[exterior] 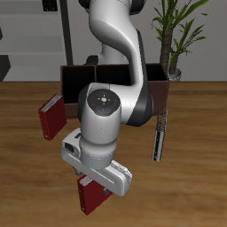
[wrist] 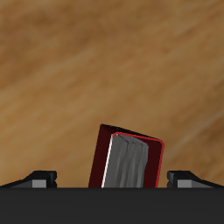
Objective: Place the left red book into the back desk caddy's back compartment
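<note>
Gripper (wrist: pixel 114 179): spread wide with nothing held. In the wrist view both fingertips (wrist: pixel 39 179) are seen well clear of the book's covers.
Left red book (wrist: pixel 129 162): found directly beneath the gripper, between the two fingers but touched by neither. It stands on the table (exterior: pixel 191 191) and is seen at a tilt to the line between the fingers.
Back desk caddy (exterior: pixel 161 78): well behind the gripper and largely hidden by the arm. Past the arm its open top is seen, with dark inner compartments and a divider at the left.
Step judged: lowering over the book, with the grasp not yet made.
Risk, skewed closing: because the book sits askew to the fingers, a corner may be struck first, so the book could be twisted or toppled rather than clamped.
Risk, shallow grip: if only the top edge is caught, the book may swing or slip while it is carried back.
Risk, wrong book: a second red book (exterior: pixel 50 116) stands off to one side and farther back, and must not be taken.
Risk, insertion: the cell is small, so a tilted book may catch on a divider.
</note>
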